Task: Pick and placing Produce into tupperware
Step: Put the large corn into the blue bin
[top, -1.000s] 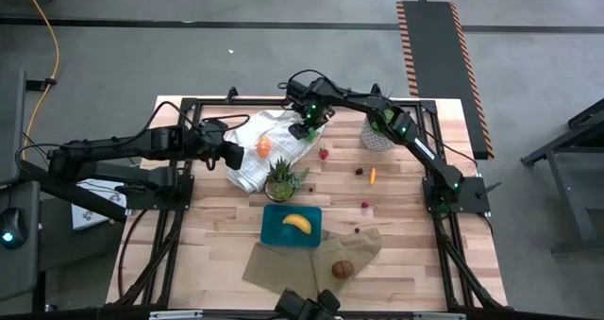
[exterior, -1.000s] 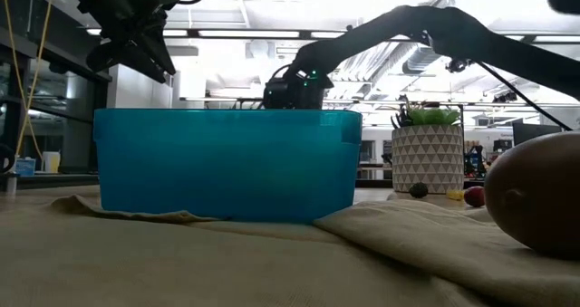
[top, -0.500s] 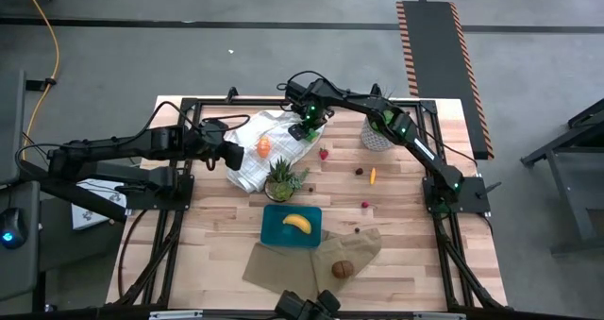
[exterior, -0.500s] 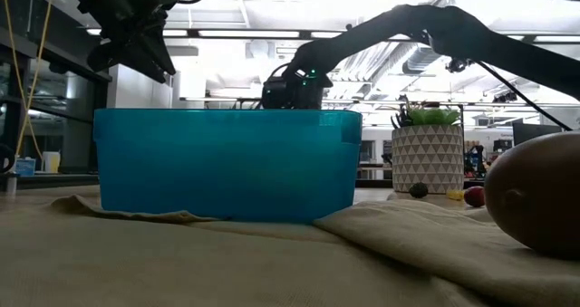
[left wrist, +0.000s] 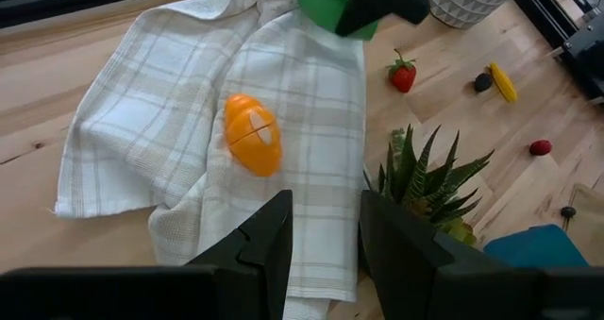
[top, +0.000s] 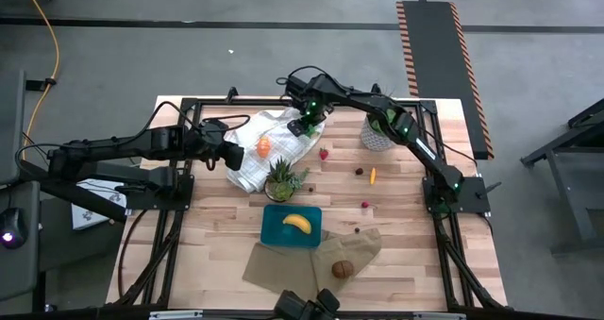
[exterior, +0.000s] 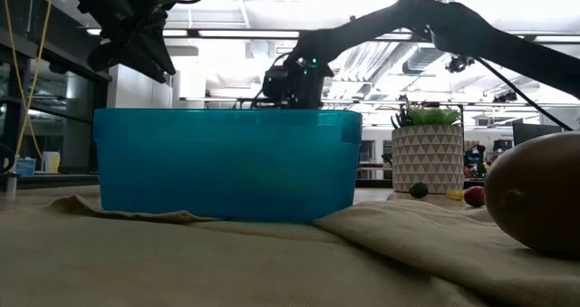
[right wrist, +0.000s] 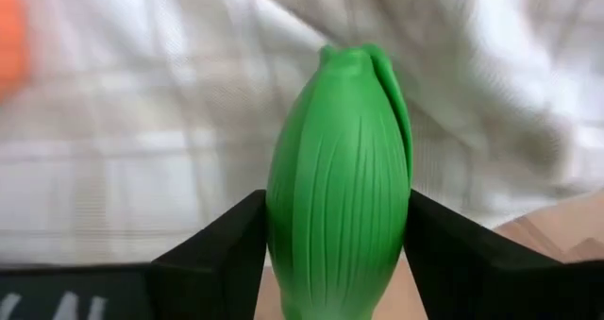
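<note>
My right hand [top: 305, 124] is closed around a green pepper [right wrist: 340, 178], gripping it between both fingers [right wrist: 217, 254] above the far part of a white checked towel [left wrist: 179, 141] on the wooden worktop [top: 406, 254]. My left hand [top: 231, 154] is partly open and empty, just beside the towel's left edge. An orange piece [left wrist: 253, 134] lies on the towel. A strawberry [left wrist: 402, 73] sits on the bare wood beside the towel, with a dark berry [top: 359, 171], a small yellow-orange piece [top: 372, 176] and a red berry [top: 364, 205] farther right. The teal tupperware [top: 278, 233] sits near the front, its front edge touching a tan cloth [top: 274, 268], with a banana [top: 297, 223] inside. A kiwi [top: 343, 270] rests on the cloth. A spiky plant [top: 283, 178] stands between towel and tupperware.
</note>
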Motion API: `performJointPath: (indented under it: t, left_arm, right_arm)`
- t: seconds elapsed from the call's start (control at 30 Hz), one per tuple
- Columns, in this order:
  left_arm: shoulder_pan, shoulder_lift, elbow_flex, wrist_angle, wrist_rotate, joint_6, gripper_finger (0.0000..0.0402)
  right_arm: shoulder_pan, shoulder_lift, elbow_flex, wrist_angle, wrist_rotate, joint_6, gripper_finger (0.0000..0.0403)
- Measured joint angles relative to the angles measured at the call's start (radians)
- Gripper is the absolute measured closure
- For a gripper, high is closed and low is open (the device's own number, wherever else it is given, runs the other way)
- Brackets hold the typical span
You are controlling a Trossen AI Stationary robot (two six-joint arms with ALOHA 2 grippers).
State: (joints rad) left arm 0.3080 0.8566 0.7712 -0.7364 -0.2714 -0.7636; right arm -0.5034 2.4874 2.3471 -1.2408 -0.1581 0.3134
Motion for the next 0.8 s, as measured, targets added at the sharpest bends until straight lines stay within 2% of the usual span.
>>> performJointPath:
  t: [0.33,0.8]
  left_arm:
    - [0.0,0.0,0.0,0.0,0.069,0.0,0.0286]
    - [-0.001,0.0,0.0,0.0,0.187,0.0,0.0286]
  right_arm:
    - [0.034,-0.081,-0.004,-0.037,-0.014,-0.011,0.0206]
    - [0.192,-0.131,-0.004,-0.16,0.018,-0.051,0.0206]
